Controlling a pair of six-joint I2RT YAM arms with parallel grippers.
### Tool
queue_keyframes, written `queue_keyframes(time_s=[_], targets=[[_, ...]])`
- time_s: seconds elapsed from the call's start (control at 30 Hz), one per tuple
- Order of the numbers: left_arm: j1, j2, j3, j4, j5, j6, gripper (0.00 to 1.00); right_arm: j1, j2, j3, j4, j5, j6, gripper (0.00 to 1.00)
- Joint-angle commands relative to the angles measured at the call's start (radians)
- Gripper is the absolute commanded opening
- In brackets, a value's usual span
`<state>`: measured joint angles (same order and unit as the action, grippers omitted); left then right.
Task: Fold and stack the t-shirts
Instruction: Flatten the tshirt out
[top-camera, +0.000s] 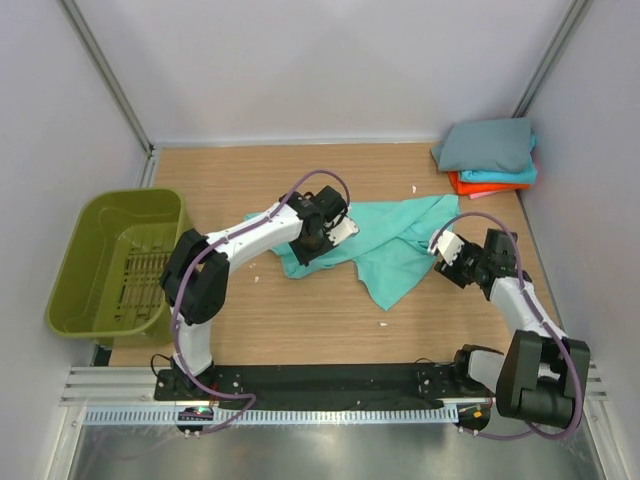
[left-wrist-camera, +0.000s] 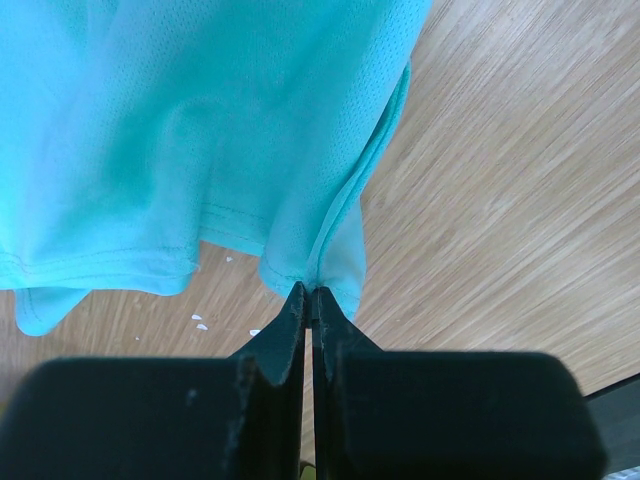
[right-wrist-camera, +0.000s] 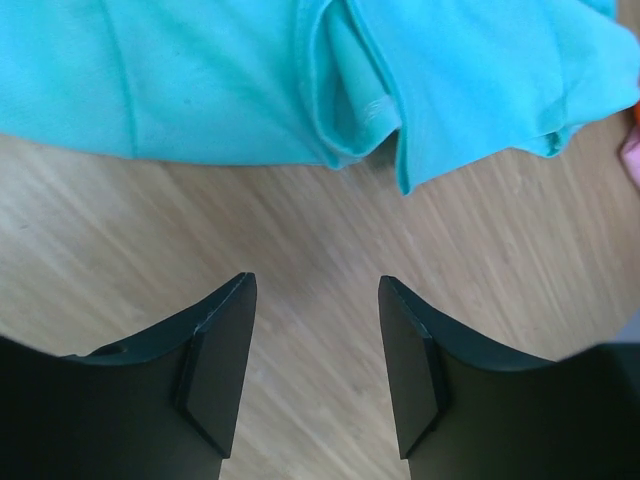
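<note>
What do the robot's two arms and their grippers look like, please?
The left arm and right arm have white links and bulky black joints, each with a looping purple cable. The left gripper and right gripper have matte black, wedge-shaped fingers tapering to thin tips.

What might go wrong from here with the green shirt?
1. The left gripper pinches only the shirt's edge at its tips; a pull may slip it free.
2. The right gripper is open over the table, off the cloth; if the left lifts alone, the crumpled shirt would likely hang bunched.
</note>
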<state>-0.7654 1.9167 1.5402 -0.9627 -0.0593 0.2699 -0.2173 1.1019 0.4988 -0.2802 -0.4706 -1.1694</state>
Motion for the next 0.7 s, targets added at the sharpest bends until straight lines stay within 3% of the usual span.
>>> queue_keyframes(time_s=[0.0, 0.47, 0.67], targets=[[0.003, -0.005, 0.028, -0.014, 0.001, -0.005, 0.0, 0.013, 0.058, 0.026, 0.223, 0.024, -0.029, 0.57], [0.003, 0.019, 0.035, -0.01, 0.018, -0.021, 0.0, 0.085, 0.289, 0.161, 0.34, 0.092, 0.045, 0.49], [0.003, 0.024, 0.031, -0.002, 0.019, -0.021, 0.0, 0.108, 0.326, 0.228, 0.257, 0.098, 0.056, 0.33]])
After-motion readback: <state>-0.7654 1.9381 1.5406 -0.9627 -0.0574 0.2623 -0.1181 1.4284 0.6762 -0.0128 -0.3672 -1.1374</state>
